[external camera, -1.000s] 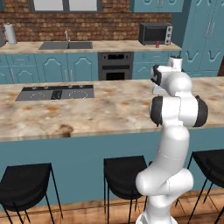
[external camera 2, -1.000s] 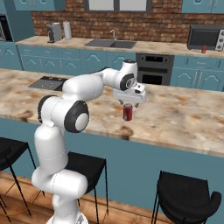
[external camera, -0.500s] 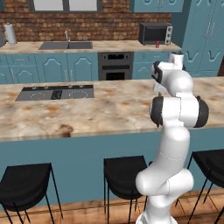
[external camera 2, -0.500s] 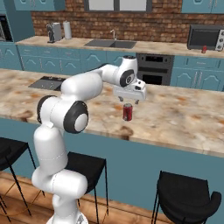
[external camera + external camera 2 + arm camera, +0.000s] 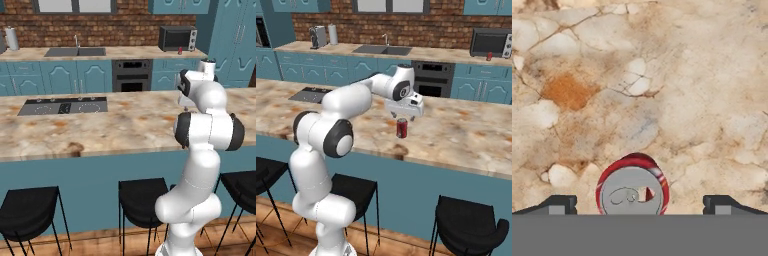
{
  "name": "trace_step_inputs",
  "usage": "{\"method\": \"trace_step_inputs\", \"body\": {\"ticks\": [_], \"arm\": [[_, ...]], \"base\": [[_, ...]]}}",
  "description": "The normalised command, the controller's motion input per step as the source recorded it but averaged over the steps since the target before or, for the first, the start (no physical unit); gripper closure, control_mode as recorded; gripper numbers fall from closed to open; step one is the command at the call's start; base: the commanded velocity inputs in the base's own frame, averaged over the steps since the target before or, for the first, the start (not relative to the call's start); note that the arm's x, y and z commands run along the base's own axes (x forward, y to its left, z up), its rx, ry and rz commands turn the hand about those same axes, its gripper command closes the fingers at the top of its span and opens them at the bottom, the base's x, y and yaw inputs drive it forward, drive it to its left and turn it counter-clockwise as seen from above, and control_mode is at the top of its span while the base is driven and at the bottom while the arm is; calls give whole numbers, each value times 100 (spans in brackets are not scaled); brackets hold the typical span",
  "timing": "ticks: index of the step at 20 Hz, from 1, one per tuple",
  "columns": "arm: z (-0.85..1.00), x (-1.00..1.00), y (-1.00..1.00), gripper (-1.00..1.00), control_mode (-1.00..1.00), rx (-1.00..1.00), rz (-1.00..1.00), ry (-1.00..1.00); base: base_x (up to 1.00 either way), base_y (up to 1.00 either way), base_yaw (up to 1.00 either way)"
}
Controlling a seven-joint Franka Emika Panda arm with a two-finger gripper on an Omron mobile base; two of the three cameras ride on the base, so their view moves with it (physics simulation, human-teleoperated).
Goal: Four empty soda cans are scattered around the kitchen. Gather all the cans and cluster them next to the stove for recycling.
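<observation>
Hand view looks straight down on a soda can (image 5: 632, 186) standing upright on the beige marbled island counter (image 5: 662, 85), its silver top and pull tab facing the camera. The can sits between the two dark fingertips (image 5: 559, 204), which stand far apart on either side of it with bare counter showing in both gaps, so nothing is gripped.

From the right base view, the gripper (image 5: 404, 114) hangs directly above the same can (image 5: 401, 128), jaws spread wide and apart from it. The can stands near the front edge of the island, well apart from the stove (image 5: 315, 95), whose black glass surface lies further along the same counter to the left.

On the back counter, a second small red can (image 5: 488, 56) stands just beside the black microwave (image 5: 491, 42); the left base view shows it too (image 5: 180, 50), next to the microwave (image 5: 177, 38). A sink (image 5: 75, 51) is set into that back counter, with the built-in oven (image 5: 131, 74) below it to the right. In the left base view the stove (image 5: 64, 106) lies flat on the island, and black stools (image 5: 29, 212) stand in front of it.
</observation>
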Motion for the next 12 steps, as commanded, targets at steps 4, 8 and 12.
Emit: {"method": "trace_step_inputs", "body": {"ticks": [4,8,12], "arm": [[-4,-13,1,-100,-100,0,0,-1],[0,31,0,-100,-100,0,0,1],[0,30,0,-100,-100,0,0,6]], "base": [[0,0,0],[0,0,0],[0,0,0]]}}
